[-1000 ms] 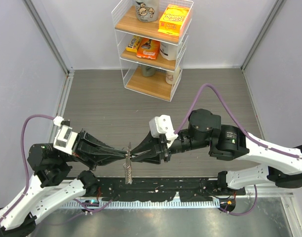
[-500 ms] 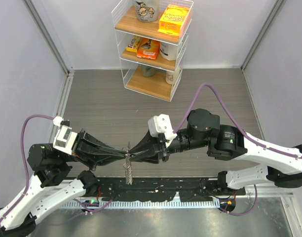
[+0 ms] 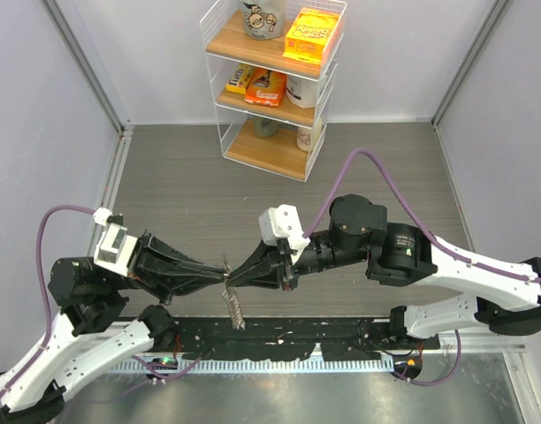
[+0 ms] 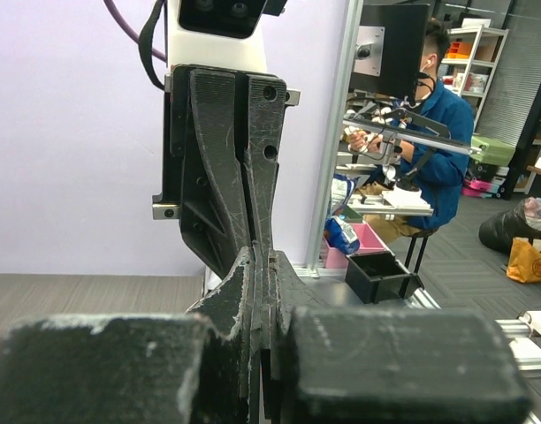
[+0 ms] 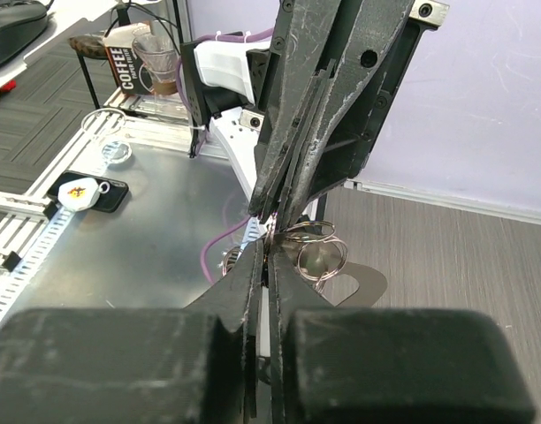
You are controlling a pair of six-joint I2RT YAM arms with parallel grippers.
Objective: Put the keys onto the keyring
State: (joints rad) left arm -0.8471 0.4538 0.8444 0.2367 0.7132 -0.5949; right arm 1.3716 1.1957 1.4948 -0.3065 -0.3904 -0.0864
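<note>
In the top view my left gripper (image 3: 221,280) and right gripper (image 3: 232,279) meet tip to tip above the table's near edge. Both are shut. The keyring's grey-brown chain (image 3: 232,305) hangs slightly tilted from the meeting point. Its green piece is not visible. In the right wrist view thin silvery rings (image 5: 313,253) of the keyring hang just right of my right gripper (image 5: 271,240), at the tips of the left gripper (image 5: 279,216). In the left wrist view the left gripper (image 4: 261,258) is pressed against the right one. The left seems to pinch the keyring. The right pinches something thin, apparently a key, hidden between the pads.
A white wire shelf (image 3: 272,79) with snack boxes and cups stands at the back. A black rail with a cable track (image 3: 279,340) runs along the near edge under the grippers. Grey walls close in left and right.
My right arm has shifted left, pushing its tips further against the left gripper. The chain's lower end has swung slightly right. The left arm has barely moved.
</note>
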